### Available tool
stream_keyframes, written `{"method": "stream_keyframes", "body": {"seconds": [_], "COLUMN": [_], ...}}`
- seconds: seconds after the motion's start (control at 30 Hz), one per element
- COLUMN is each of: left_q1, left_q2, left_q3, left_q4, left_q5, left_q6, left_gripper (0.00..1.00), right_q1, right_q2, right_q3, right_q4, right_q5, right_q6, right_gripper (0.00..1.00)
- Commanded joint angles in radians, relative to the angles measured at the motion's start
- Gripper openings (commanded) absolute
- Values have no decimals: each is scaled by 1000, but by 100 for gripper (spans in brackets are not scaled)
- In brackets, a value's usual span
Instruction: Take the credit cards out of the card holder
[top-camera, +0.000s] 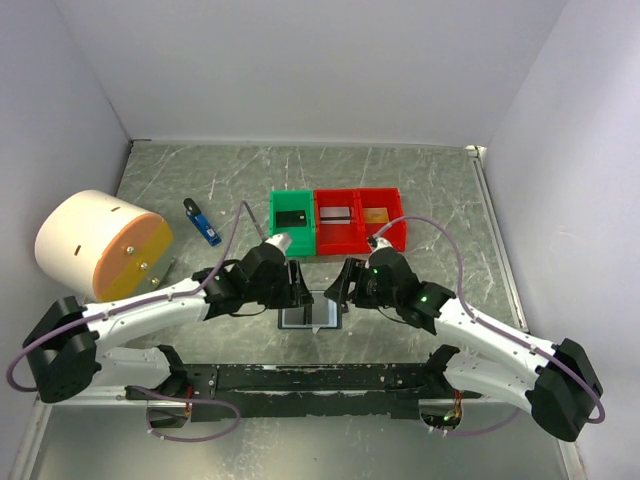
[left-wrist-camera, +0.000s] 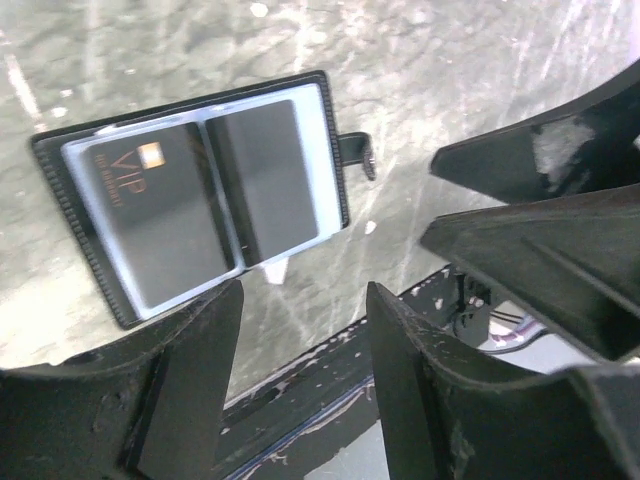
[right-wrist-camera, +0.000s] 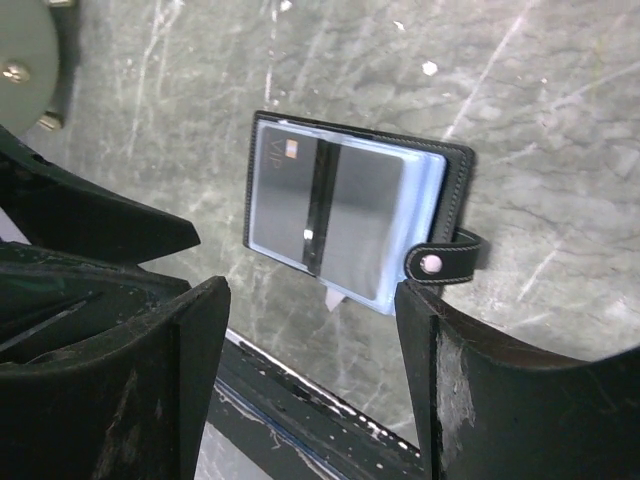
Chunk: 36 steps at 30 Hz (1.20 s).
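**Card holder (top-camera: 306, 318) open flat on table (top-camera: 430, 200)**

Left gripper (left-wrist-camera: 305, 295) and right gripper (right-wrist-camera: 312, 292) both spread wide, pinching nothing, at nine and three o'clock of the holder. Green bin (top-camera: 275, 228) and red bins (top-camera: 342, 246) at its twelve. Holder itself near table's six o'clock edge. Dark VIP card (left-wrist-camera: 150, 205) inside pale sleeve.

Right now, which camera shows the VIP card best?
The left wrist view: the VIP card is close and its lettering is readable. The right wrist view shows the VIP card smaller, with faint lettering. From above, it cannot be made out.
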Motion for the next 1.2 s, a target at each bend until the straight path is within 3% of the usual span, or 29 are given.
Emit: {"method": "stream_keyframes", "body": {"seconds": [0.0, 0.13, 0.3, 0.5, 0.67, 0.83, 0.97, 1.17], "left_q1": [-4, 21, 94, 156, 158, 158, 158, 163], "left_q2": [-84, -120, -99, -169, -300, -310, -269, -243], "left_q3": [-49, -49, 33, -42, -223, -236, -260, -267], "left_q4": [-61, -14, -2, 95, 188, 187, 200, 274], "left_q5": [-132, -157, -164, -139, -115, -88, -76, -87], "left_q6": [-2, 28, 54, -94, -131, -51, -47, -31], "left_gripper": [67, 76, 80, 82, 82, 80, 77, 75], "right_q1": [-6, -6, -8, -32, -32, -30, -11, 7], "right_q2": [-2, 55, 181, 199, 114, 100, 131, 206], "right_q3": [20, 93, 223, 315, 145, -72, -89, -31], "right_q4": [90, 98, 88, -38, 63, 353, 410, 351], "right_q5": [-22, 57, 103, 197, 148, -38, -102, -114], "right_q6": [-3, -5, -13, 41, 92, 122, 61, -21], "right_gripper": [68, 69, 70, 70, 69, 51, 44, 40]}}
